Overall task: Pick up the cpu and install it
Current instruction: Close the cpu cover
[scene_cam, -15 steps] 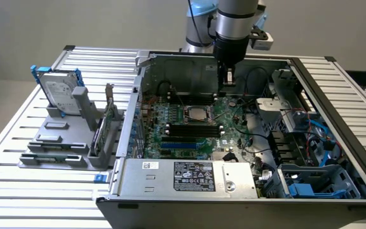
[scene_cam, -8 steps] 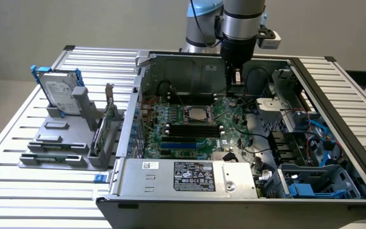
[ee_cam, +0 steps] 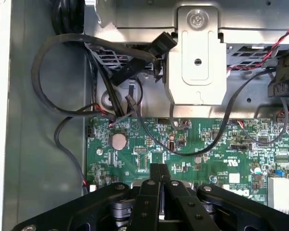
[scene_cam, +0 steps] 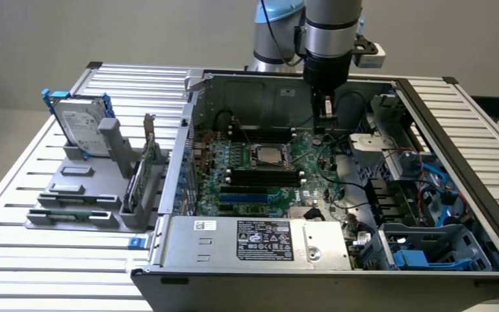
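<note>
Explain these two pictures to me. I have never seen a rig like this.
This is a robot arm reaching down into an open computer case on a slatted metal table. One picture comes from a camera standing off the arm; the other from a camera on its wrist, looking past the jaws at the green circuit board. The jaws are shut, with nothing seen between them. The small silver cpu lies in the middle of the board. Beside the case, a grey rack holds a hard drive.
</note>
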{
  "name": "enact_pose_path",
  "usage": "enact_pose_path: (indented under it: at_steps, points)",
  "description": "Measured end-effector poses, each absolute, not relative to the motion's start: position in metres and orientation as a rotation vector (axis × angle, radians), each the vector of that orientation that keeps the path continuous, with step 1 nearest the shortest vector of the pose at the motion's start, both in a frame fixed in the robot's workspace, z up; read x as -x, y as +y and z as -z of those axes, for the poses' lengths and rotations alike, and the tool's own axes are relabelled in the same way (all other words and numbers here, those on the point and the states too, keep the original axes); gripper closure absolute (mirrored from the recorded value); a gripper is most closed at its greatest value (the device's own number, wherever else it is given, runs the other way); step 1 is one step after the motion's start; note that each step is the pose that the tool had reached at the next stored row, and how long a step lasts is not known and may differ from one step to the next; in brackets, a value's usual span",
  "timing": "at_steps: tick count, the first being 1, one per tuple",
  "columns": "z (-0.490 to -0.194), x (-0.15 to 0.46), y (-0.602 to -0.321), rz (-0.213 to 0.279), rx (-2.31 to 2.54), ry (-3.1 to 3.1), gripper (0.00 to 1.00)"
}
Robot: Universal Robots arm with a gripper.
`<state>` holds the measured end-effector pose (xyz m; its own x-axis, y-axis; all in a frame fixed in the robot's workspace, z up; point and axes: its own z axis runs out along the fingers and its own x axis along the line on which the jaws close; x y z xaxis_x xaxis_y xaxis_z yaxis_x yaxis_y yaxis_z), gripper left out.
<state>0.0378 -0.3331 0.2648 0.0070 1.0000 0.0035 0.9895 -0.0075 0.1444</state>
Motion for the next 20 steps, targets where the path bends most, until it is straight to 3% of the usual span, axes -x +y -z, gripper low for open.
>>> enact_pose_path:
  at_steps: [20]
  points:
    - [-0.243,-0.037,-0.333,-0.15,-2.156,2.142,0.89]
